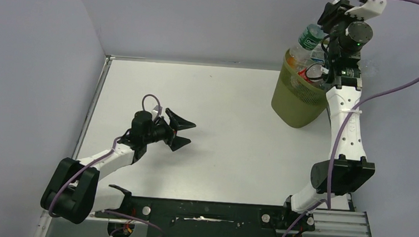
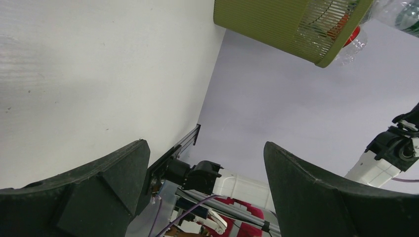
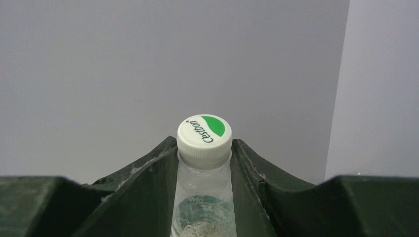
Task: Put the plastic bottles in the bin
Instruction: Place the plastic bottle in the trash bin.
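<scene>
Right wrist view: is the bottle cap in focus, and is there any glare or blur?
Right wrist: the bottle cap is sharp and its print is readable; flat light, no glare or motion blur. Top external: evenly lit, and the bottle over the bin shows clearly.

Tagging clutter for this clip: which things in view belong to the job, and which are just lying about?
Job: bin, white-capped bottle in the right hand, other bottles inside the bin.
Lying about: nothing loose that I see; only the open left hand above the table.
</scene>
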Motion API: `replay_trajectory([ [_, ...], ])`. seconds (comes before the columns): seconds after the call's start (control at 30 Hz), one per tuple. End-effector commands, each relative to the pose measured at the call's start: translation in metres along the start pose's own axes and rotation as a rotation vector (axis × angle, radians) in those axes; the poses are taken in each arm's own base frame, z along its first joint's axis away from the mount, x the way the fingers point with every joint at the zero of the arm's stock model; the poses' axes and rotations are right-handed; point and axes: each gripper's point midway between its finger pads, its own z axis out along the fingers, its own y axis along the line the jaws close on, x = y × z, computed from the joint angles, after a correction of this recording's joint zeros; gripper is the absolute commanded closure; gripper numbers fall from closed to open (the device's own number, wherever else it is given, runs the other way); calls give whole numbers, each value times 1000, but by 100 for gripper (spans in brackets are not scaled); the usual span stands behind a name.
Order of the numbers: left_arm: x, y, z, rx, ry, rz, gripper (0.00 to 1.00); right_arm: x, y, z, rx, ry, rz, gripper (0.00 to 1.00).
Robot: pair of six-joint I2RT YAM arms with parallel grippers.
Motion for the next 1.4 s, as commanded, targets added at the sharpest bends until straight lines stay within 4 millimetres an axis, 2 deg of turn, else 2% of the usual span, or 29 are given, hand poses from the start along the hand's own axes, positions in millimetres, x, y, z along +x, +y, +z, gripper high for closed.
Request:
replay_trajectory([
  [0.0,-2,-29,-1,88,10,80,13,7,-7,4,17,-39,-10,79],
  [0.27,-2,-28,-1,84,5,80,13,56,-16,-5,26,53,-19,80],
  [0.57,-3,-29,-2,83,-6,82,13,89,-21,-21,29,124,-28,81],
  [0.83,-2,-30,-3,85,-9,83,13,118,-21,-19,13,207,-33,81],
  [1.0,-2,-32,-4,88,-9,85,13,134,-19,-13,-1,263,-35,75],
  [1.17,-2,-33,-4,90,-9,89,13,134,-15,-9,-13,288,-35,68],
  [1.3,-2,-34,-4,92,-8,90,13,123,-12,-9,-27,278,-41,60],
  [1.37,-2,-35,-4,93,-7,90,13,117,-10,-9,-32,275,-47,47],
])
